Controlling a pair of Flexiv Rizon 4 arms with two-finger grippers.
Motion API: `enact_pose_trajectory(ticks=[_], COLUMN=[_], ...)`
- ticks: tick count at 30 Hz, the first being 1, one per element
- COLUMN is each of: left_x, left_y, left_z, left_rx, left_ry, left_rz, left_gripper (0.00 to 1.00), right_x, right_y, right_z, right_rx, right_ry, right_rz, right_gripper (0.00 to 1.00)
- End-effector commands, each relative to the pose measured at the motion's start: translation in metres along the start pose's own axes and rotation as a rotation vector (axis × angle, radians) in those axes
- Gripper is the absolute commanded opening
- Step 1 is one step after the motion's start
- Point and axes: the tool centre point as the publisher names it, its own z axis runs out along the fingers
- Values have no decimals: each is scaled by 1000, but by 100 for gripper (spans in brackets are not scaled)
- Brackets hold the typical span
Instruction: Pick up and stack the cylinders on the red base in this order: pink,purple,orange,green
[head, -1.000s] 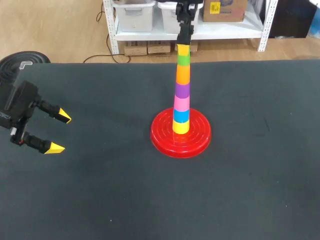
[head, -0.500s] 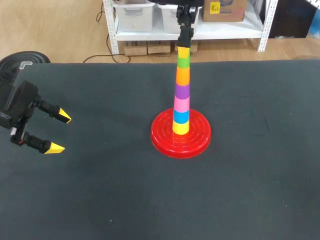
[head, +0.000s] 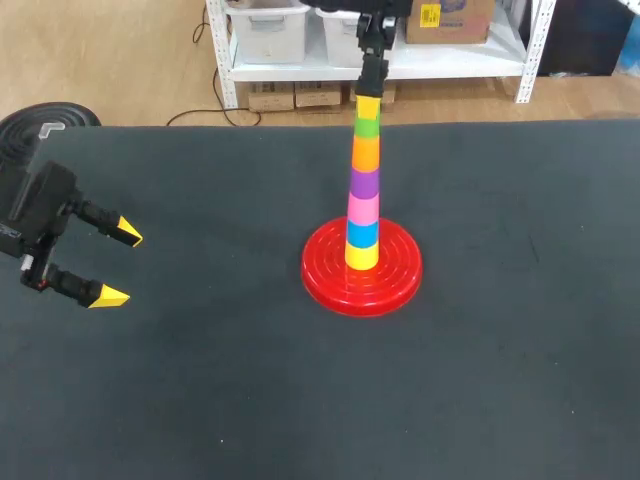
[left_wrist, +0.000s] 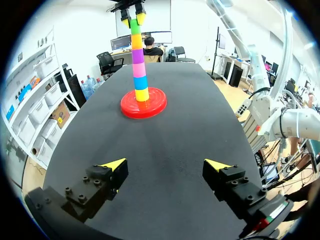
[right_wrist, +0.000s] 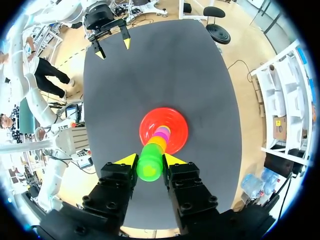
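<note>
Stack (head: 363, 190) in the head view's upper middle rises from the base (head: 400, 285), yellow, blue, pink (head: 363, 208), purple (head: 364, 183), orange (head: 366, 151), green (head: 367, 127) in order, right gripper (head: 368, 103) at its top, left gripper (head: 118, 265) at the left edge. Left wrist view: its fingers apart, empty, stack well ahead. Right wrist view: fingers clamped on green from both sides, so I judge only the release is left

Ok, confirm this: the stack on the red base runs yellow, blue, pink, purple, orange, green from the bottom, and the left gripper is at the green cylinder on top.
Wrong arm: the right wrist view shows the right gripper at the green cylinder on top; the left gripper is off to the side, open. The colour order on the red base is as you said.
</note>
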Motion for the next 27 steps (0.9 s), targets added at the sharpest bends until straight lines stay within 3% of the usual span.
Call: enact_pose_trajectory(ticks=[1,18,19,20,27], left_x=[1,1,1,1,1], left_y=[0,0,0,0,0], left_z=[0,0,0,0,0], left_rx=[-1,-1,-1,-1,-1], left_ry=[-3,-3,-3,-3,-3], left_rz=[2,2,2,2,2], left_gripper=[100,100,100,100,100], right_x=[3,1,1,1,1], right_y=[-1,-4,-4,-4,-3], right_z=[13,18,19,19,18], right_rx=[-3,-14,-15,-11,4], right_ry=[-6,-11,-11,-11,-22], right_rz=[0,-6,-6,-3,-3], right_gripper=[0,0,38,99,100])
